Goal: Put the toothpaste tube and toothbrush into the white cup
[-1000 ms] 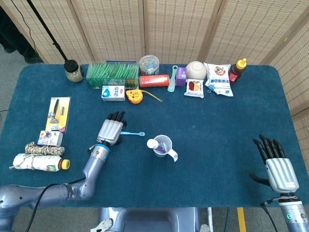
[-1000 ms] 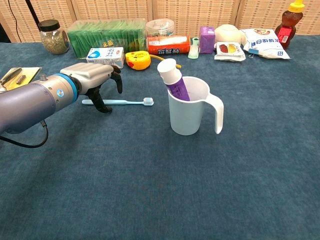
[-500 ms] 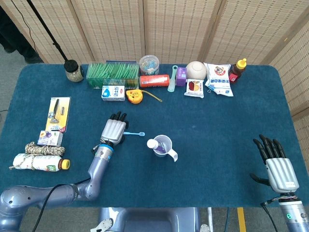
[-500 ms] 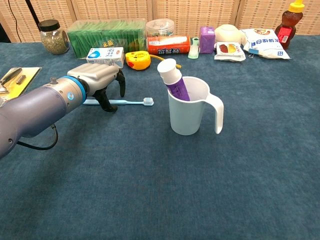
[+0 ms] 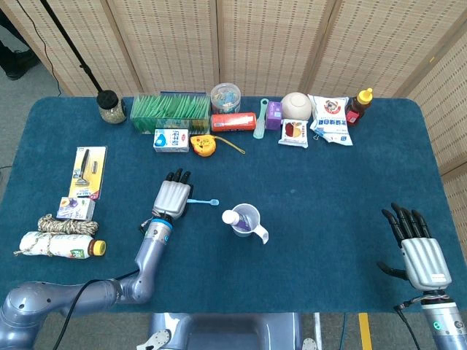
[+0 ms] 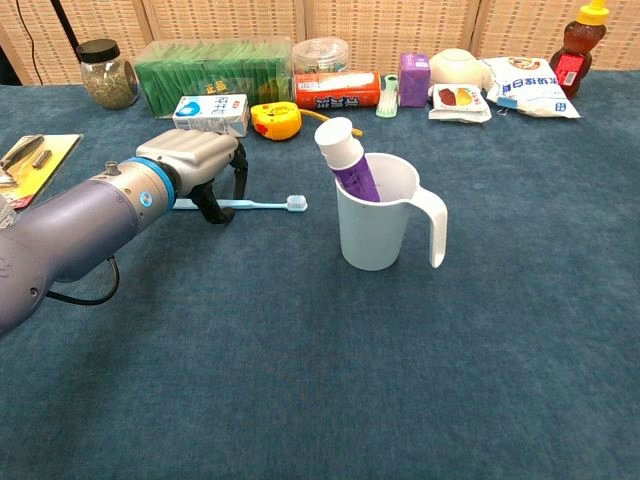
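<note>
Blue-cloth tabletop (image 5: 306, 240), woven screens behind, clutter lined up along the far edge. Toothpaste tube (image 6: 346, 160) is in the white cup (image 6: 378, 225), leaning left against the rim, cap up, so half the task looks done. Toothbrush (image 6: 262, 203) lies flat on the cloth just left of the cup, bristle end toward it. That's why my left hand (image 6: 200, 165) sits over the handle end: I judge it's set up to take the handle and carry the brush right to the cup.

Chest view shows fingers curled down around the handle, tips at the cloth; I can't tell if they actually pinch it. Head view hides that under the back of the hand (image 5: 171, 197), only the brush's right half (image 5: 203, 201) sticks out.

Head view alone shows my right hand (image 5: 417, 244), near right, fingers spread, holding nothing, well away from the cup.
</note>
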Controlling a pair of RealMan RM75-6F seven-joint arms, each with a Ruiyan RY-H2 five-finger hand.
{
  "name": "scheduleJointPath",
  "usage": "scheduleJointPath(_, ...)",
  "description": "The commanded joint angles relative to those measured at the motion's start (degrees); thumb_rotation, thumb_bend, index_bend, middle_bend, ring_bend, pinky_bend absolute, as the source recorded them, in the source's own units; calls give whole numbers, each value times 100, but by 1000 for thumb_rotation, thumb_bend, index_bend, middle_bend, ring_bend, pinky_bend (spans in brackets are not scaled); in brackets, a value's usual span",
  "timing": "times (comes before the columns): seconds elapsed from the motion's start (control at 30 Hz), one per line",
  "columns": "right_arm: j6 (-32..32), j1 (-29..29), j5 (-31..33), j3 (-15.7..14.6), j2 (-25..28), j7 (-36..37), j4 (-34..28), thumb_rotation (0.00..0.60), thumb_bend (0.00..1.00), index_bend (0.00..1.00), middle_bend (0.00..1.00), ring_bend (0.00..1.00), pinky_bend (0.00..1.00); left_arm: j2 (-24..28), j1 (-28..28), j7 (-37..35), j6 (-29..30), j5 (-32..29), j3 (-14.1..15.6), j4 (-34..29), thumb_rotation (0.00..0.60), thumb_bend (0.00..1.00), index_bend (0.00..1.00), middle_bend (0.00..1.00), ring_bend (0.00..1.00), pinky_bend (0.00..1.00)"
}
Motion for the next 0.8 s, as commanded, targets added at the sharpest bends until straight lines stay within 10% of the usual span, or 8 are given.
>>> scheduleJointPath(0.03,2,0,5,3,7,14,5,600,0,0,0,0,0,-15,9,12,23,30,1,8,600,365,552,170,80,166)
scheduleJointPath(0.5,12,-2,-10,-7,15,28,10,600,0,0,0,0,0,211,182,-284,116,286,-111,-324,600,369,554,173,82,169)
scheduleJointPath(0.8,4,2,-24,-20,6,-11,-13,600,0,0,0,0,0,1098,586,-1970,-17,932,-497,-1271,600,369,555,174,83,169)
